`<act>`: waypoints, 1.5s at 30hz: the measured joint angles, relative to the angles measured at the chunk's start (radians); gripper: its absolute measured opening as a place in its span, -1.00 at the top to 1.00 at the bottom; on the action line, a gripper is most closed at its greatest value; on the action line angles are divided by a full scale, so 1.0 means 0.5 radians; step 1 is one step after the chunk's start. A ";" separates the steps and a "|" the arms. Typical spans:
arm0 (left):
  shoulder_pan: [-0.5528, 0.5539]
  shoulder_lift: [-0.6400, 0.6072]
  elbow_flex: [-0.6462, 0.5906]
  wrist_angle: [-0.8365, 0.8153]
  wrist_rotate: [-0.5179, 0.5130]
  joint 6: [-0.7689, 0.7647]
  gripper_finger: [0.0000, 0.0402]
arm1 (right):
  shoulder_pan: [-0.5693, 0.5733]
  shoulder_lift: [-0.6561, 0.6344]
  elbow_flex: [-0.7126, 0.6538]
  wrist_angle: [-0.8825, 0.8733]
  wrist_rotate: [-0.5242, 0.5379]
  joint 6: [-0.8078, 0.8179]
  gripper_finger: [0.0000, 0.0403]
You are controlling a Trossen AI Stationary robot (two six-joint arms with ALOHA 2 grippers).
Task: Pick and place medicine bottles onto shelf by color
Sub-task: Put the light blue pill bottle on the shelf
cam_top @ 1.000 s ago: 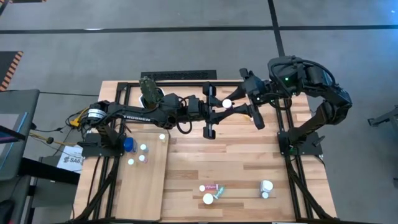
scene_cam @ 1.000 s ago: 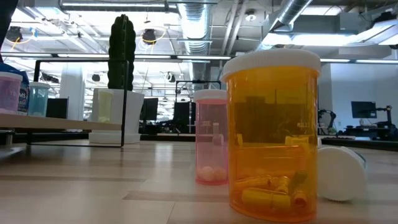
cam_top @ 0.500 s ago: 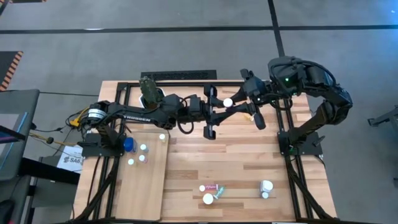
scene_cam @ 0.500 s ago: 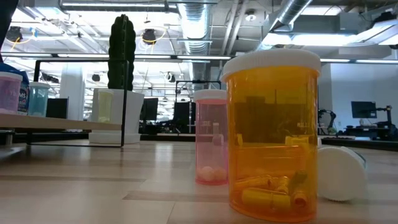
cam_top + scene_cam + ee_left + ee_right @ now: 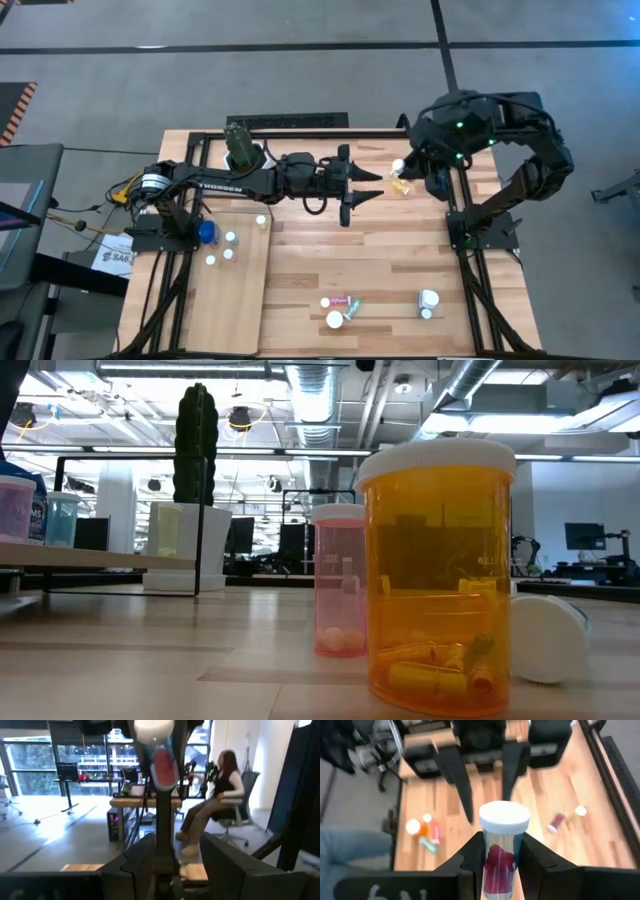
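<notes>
At the table's front edge, nearest the low camera:

- A transparent amber bottle (image 5: 438, 575) with a white round cap stands upright. A slimmer pink bottle (image 5: 340, 580) stands just behind it, both waiting to be sorted.
- On the robot's left, the pale, narrow plywood shelf (image 5: 225, 310) stands raised above the striped plank table (image 5: 400, 260). A few small white-capped bottles are already grouped at its far end.
- Farther back, above the table, the right hand (image 5: 500, 837) is clamped on the lower body of a clear white-capped bottle with red contents (image 5: 500, 855), holding it upright in mid-air.
- Facing it, just apart, the left hand (image 5: 375, 186) is partly open and holds nothing. Its fingers point at the bottle without touching it.
- Behind both arms, a green cactus in a white pot (image 5: 240, 145) stands at the table's far edge.
- The scene reads as a hand-to-hand transfer toward the shelf side.
- The main risk is timing: if the right hand lets go before the left has closed, the bottle would likely fall to the table and roll.
- A slightly off-line approach by the left hand could knock the cap or tilt the bottle within the grip.
- The two hands, this close, could also strike each other.
</notes>
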State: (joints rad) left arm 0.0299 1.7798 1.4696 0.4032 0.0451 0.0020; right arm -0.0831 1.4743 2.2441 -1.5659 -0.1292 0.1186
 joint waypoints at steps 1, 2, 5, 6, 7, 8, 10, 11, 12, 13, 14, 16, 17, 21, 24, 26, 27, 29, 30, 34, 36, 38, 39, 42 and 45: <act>0.004 0.000 0.000 -0.002 0.000 0.017 0.23 | 0.000 -0.007 -0.021 -0.010 -0.025 0.041 0.49; 0.006 -0.002 0.005 -0.014 0.000 0.021 0.21 | 0.000 -0.014 -0.031 -0.026 -0.071 0.061 0.49; 0.010 -0.006 0.105 -0.241 -0.001 -0.010 0.12 | 0.006 -0.044 -0.087 -0.016 -0.205 0.091 0.49; 0.009 -0.006 0.155 -0.349 -0.001 -0.003 0.09 | 0.009 -0.066 -0.113 -0.014 -0.232 0.113 0.49; 0.007 -0.006 0.214 -0.468 0.000 0.024 0.05 | 0.009 -0.079 -0.137 -0.011 -0.246 0.129 0.49; 0.004 -0.006 0.277 -0.595 0.000 0.065 0.01 | 0.015 -0.087 -0.157 -0.015 -0.261 0.136 0.49; -0.008 -0.009 0.387 -0.818 -0.002 0.192 -0.06 | 0.040 -0.089 -0.195 -0.011 -0.268 0.137 0.49; -0.014 -0.011 0.435 -0.915 -0.005 0.272 -0.10 | 0.047 -0.088 -0.218 -0.011 -0.268 0.138 0.49; -0.022 -0.011 0.478 -1.000 -0.015 0.358 -0.13 | 0.048 -0.086 -0.241 -0.012 -0.268 0.141 0.49; -0.033 -0.011 0.517 -1.064 -0.019 0.452 -0.15 | 0.049 -0.086 -0.264 -0.010 -0.270 0.151 0.49; -0.046 -0.011 0.556 -1.118 -0.024 0.546 -0.18 | 0.049 -0.088 -0.289 -0.012 -0.273 0.152 0.49; -0.068 -0.011 0.620 -1.177 -0.024 0.728 -0.21 | 0.048 -0.090 -0.341 -0.010 -0.305 0.152 0.49; -0.078 -0.012 0.644 -1.195 -0.024 0.807 -0.22 | 0.048 -0.089 -0.371 -0.008 -0.325 0.151 0.49; -0.103 -0.012 0.658 -1.218 -0.028 1.048 -0.23 | 0.048 -0.086 -0.466 0.032 -0.384 0.137 0.49; -0.117 -0.011 0.658 -1.215 -0.066 1.198 -0.23 | 0.048 -0.065 -0.505 0.115 -0.470 0.136 0.48; -0.124 -0.011 0.658 -1.221 -0.069 1.273 -0.23 | 0.048 -0.040 -0.520 0.178 -0.553 0.136 0.48; -0.129 -0.011 0.658 -1.223 -0.069 1.298 -0.23 | 0.048 -0.026 -0.523 0.222 -0.595 0.135 0.48; -0.140 -0.011 0.658 -1.223 -0.068 1.337 -0.23 | 0.048 0.005 -0.529 0.216 -0.638 0.126 0.48; -0.145 -0.011 0.658 -1.223 -0.068 1.341 -0.23 | 0.048 0.026 -0.529 0.214 -0.642 0.118 0.48; -0.174 -0.011 0.658 -1.245 -0.062 1.351 -0.23 | 0.031 0.067 -0.528 0.241 -0.653 0.067 0.48; -0.189 -0.011 0.658 -1.274 -0.062 1.371 -0.23 | 0.026 0.095 -0.523 0.291 -0.691 0.061 0.48; -0.202 -0.011 0.658 -1.282 -0.062 1.374 -0.23 | 0.001 0.127 -0.533 0.294 -0.695 0.046 0.48; -0.205 -0.011 0.658 -1.280 -0.062 1.374 -0.23 | -0.005 0.141 -0.531 0.324 -0.704 0.031 0.48; -0.212 -0.011 0.658 -1.300 -0.063 1.372 -0.23 | -0.026 0.170 -0.528 0.338 -0.776 -0.011 0.48; -0.210 -0.011 0.658 -1.355 -0.089 1.346 -0.23 | -0.037 0.201 -0.528 0.368 -0.831 -0.054 0.48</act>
State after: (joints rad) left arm -0.0753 1.7744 1.7985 -0.2742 0.0006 0.6749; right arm -0.1017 1.5746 1.9800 -1.3819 -0.5447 0.0917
